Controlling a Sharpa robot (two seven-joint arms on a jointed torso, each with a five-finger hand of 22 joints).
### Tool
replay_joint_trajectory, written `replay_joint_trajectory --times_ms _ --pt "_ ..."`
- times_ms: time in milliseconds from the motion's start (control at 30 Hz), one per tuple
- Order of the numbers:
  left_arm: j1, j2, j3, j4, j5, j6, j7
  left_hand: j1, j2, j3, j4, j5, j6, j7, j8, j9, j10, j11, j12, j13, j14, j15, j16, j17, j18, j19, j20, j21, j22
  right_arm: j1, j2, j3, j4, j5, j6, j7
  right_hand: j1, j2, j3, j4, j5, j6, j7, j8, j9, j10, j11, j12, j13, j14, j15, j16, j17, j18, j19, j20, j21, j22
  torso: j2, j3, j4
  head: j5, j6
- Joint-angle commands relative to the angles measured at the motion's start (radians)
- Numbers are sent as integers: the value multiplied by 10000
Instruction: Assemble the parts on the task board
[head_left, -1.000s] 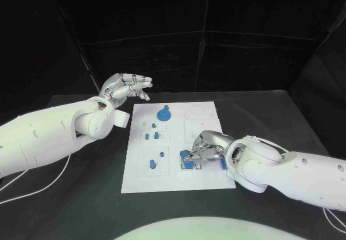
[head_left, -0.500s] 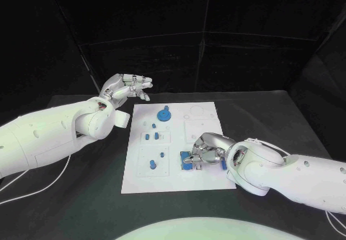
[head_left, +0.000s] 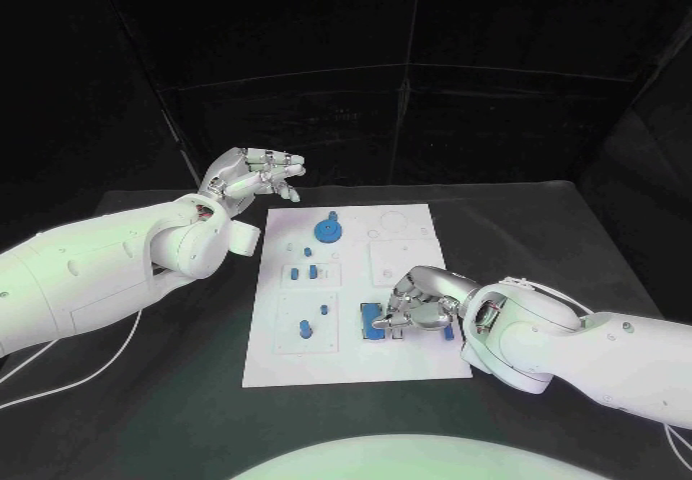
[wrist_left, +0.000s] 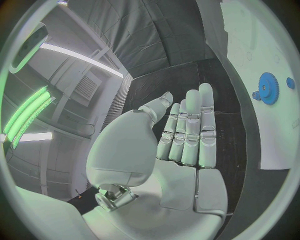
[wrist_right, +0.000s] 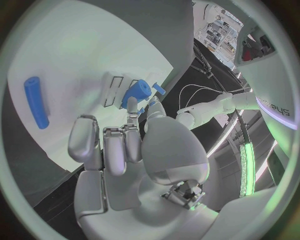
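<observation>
Board (head_left: 361, 300) flat on tabletop (head_left: 173, 400). Our right hand (head_left: 415, 305) hovers by a blue part (head_left: 378, 322) at the board's near right; left hand (head_left: 257, 176) hovers loosely spread, holding nothing. We judge the part light, rigid, smooth: grip its sides.

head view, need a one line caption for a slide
Right silver hand works at small blue parts on the white task board; left hand hovers open beyond its far corner.

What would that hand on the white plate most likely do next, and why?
Probably take hold of the blue part and lift it: the right hand sits low over the task board, fingertips at that piece, while the left hand hangs empty off the board.
</observation>
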Motion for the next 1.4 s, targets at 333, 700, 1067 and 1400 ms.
replay_joint_trajectory --times_ms 333,700,1067,1400 --pt "13 5 1 -11 12 67 25 -10 61 -32 -26 29 -35 -35 34 7 -44 -1 65 9 -53 29 23 -17 140 0 39 -48 -10 12 -39 1 52 140 422 324 196 -8 -2 -93 61 18 -20 71 20 87 -52 -13 584 741 -81 27 1170 -179 77 -22 41 18 9 -6 6 43 21" --pt "13 17 -2 -11 12 76 23 -10 61 -32 -26 29 -35 -35 34 7 -44 -1 65 9 -53 29 23 -17 140 0 39 -48 -10 13 121 1 -205 -26 139 -88 430 276 91 -187 91 34 -44 91 44 96 -77 -19 604 740 -104 25 1173 -179 77 -46 38 22 7 -11 13 -2 41" --pt "13 9 -5 -1 12 85 0 -10 61 -32 -26 29 -35 -35 34 7 -44 -1 65 9 -53 29 23 -17 140 0 39 -48 -10 13 313 2 -404 -59 63 -323 423 316 90 -174 121 34 -48 95 48 103 -78 -12 616 741 -106 27 1177 -180 80 -48 40 27 19 -8 -2 83 -3" --pt "13 -3 -6 10 12 99 -20 -10 61 -32 -26 29 -35 -35 34 7 -44 -1 65 9 -53 29 23 -17 140 0 39 -48 -10 13 340 2 -401 79 529 -280 518 209 34 -271 83 10 -53 97 57 96 -84 -29 607 736 -111 15 1155 -184 86 -53 43 41 2 -4 2 79 -20"
